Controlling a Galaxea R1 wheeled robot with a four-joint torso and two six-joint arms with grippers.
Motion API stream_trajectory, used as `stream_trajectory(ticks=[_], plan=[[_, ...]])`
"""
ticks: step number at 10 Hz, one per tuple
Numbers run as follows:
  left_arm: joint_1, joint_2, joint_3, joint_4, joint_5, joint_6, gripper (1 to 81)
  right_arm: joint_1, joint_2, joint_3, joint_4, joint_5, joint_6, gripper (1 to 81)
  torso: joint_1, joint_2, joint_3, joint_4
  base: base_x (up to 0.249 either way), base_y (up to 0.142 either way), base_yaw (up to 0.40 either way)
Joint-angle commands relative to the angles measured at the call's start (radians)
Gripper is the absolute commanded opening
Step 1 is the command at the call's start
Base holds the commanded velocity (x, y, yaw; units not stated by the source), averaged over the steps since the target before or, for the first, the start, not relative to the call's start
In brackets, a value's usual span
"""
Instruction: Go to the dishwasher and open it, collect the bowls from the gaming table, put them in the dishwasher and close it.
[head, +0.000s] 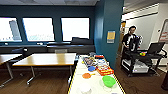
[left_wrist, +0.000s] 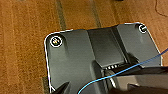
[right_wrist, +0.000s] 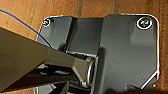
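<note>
The robot faces the gaming table (head: 96, 83), where the green (head: 109, 81), orange (head: 86, 75) and blue (head: 91, 68) bowls sit on its white top, so collecting seems in hand, needing an arm reach, though I cannot tell either gripper's state.

Table (head: 77, 82): plain white top with a yellow edge strip. Bowls on it: one bright green (head: 109, 81), one orange (head: 86, 75), one blue (head: 91, 68), one white (head: 85, 88). Board-game boxes (head: 104, 70): multicoloured print, the nearest with red-orange sides. Second table (head: 45, 59): light wood top. Wall (head: 108, 15): dark teal, carrying a yellow notice (head: 111, 36). Floor (left_wrist: 22, 50): brown with darker stripes. Person (head: 130, 40): black and white clothing. Cart (head: 140, 62): black.
</note>
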Motion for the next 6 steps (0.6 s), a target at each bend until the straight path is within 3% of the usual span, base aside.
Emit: stream_trajectory(ticks=[1, 6], plan=[[-0.059, -0.006, 0.003, -0.003, 0.042, 0.0, 81.1, 0.051, -0.005, 0.002, -0.007, -0.044, -0.001, 81.1, 0.0, 0.0, 0.0, 0.0, 0.0, 0.0, 0.0], [-0.059, -0.004, 0.004, -0.001, 0.041, -0.002, 81.1, 0.051, -0.004, 0.001, -0.004, -0.044, -0.001, 81.1, 0.0, 0.0, 0.0, 0.0, 0.014, 0.0, 0.0]])
